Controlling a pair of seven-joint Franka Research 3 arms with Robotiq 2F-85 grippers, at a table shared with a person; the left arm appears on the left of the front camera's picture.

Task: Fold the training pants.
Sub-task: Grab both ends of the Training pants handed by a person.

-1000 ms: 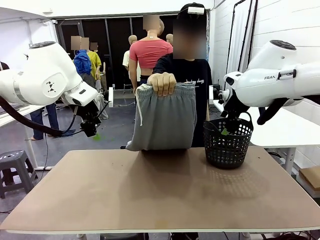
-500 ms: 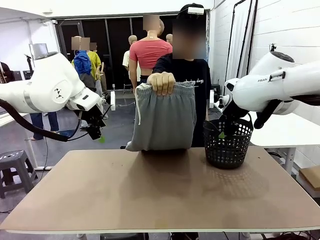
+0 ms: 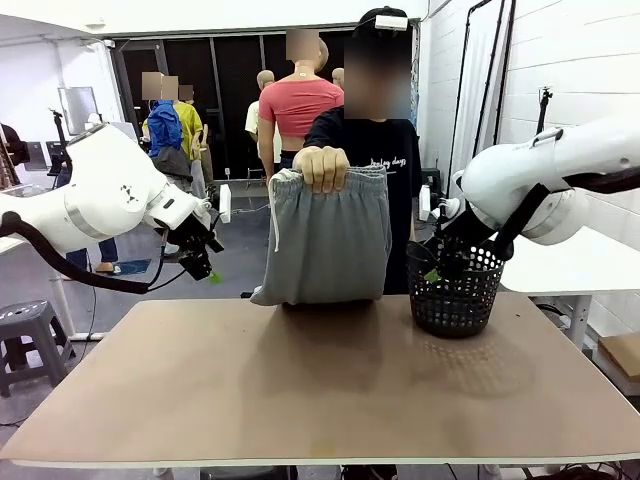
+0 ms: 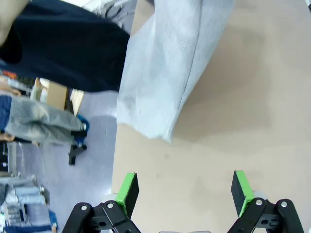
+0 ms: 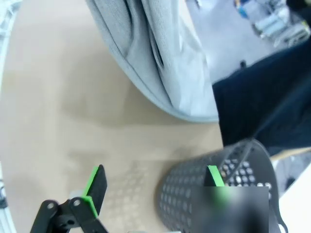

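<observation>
A person across the table holds the light grey training pants (image 3: 328,240) up by the waistband with one hand (image 3: 323,167); their lower end hangs free above the table. A white cord hangs at their left side. My left gripper (image 3: 205,268) hovers open to the left of the pants, above the table. In the left wrist view the pants (image 4: 165,73) hang ahead of the open left gripper (image 4: 184,190). My right gripper (image 3: 440,268) is open in front of the black basket. The right wrist view shows the pants (image 5: 155,58) beyond the open right gripper (image 5: 154,182).
A black mesh basket (image 3: 455,285) stands on the table (image 3: 320,390) at the far right, right of the pants; it also appears in the right wrist view as the basket (image 5: 214,194) close to one finger. Other people stand in the background.
My left arm has swung lower and closer to the pants. The right arm has dropped and its gripper now sits in front of the basket. The pants stay held up.
</observation>
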